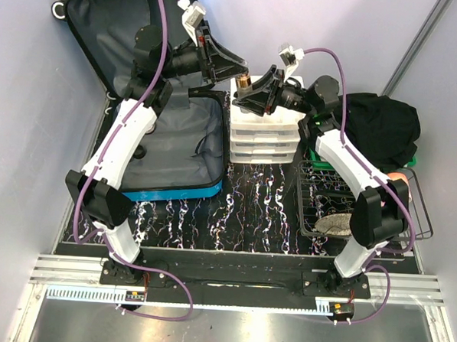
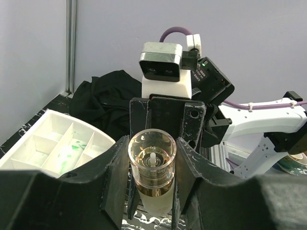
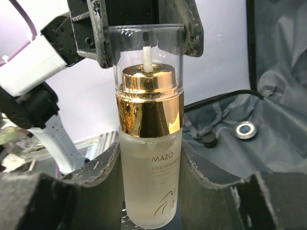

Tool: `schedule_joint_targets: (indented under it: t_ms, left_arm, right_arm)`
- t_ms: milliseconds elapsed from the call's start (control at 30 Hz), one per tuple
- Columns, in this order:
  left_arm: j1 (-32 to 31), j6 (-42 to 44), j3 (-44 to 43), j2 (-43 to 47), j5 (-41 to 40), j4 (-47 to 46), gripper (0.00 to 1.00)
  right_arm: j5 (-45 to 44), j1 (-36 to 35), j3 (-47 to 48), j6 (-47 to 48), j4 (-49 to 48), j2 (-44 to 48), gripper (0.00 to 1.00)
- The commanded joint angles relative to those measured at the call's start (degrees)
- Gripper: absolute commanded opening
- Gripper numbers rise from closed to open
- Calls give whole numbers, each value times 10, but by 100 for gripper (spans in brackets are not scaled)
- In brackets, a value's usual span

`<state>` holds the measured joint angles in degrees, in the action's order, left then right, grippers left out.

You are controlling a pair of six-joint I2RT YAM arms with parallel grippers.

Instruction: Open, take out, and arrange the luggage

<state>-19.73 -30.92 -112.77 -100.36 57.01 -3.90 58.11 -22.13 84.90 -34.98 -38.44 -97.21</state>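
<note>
Left tool [image 1: 235, 66] is clamped on the clear cap of the pump bottle [image 3: 149, 158], fingers tight on both sides. Your right tool [image 1: 254, 94] grips the frosted body lower down, from the opposite side. You've got the bottle upright at the far-left corner of the white drawer unit [image 1: 265, 138]; can't tell if it rests on anything. Luggage [image 1: 176, 149] lies open on the surface [image 1: 249, 210], just left of the drawers, lid [image 1: 106, 27] propped against the back corner.
</note>
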Motion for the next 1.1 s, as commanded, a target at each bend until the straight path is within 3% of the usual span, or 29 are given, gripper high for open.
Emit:
schedule_joint_targets:
  t_ms: [0, 100, 300, 467, 600, 733, 767, 833, 867, 933, 967, 1067]
  left_arm:
    - [-1, 2, 11, -2, 37, 0, 16]
    - [-4, 11, 13, -3, 46, 29, 12]
    - [-8, -34, 41, -8, 93, -8, 2]
    - [-14, -41, 62, -5, 108, -16, 0]
    - [-15, -42, 58, -5, 88, -19, 0]
    - [-10, 8, -19, -21, 43, 32, 0]
    - [-9, 13, -31, -25, 36, 37, 0]
    - [-7, 20, -58, -32, 23, 37, 0]
    - [-7, 25, -65, -34, 18, 37, 0]
    - [-6, 44, -83, -39, 2, 37, 0]
    - [-4, 52, -87, -41, -7, 37, 0]
    - [3, 80, -95, -48, -47, 32, 0]
  right_arm:
    - [-15, 14, 70, -149, -120, -13, 0]
    - [-7, 18, 96, -155, -127, -22, 0]
    - [19, 17, 116, -177, -161, -27, 0]
    - [25, 18, 120, -170, -165, -22, 0]
    - [19, 18, 106, -93, -119, -6, 0]
    - [17, 18, 78, -21, -47, 11, 0]
    - [17, 18, 65, 2, -39, 18, 6]
    - [11, 19, 55, 22, -16, 23, 34]
    - [7, 20, 50, 43, -3, 25, 64]
    - [-9, 25, 46, 62, 28, 28, 78]
    - [-17, 29, 43, 81, 40, 32, 90]
    - [-52, 47, 35, 128, 85, 40, 100]
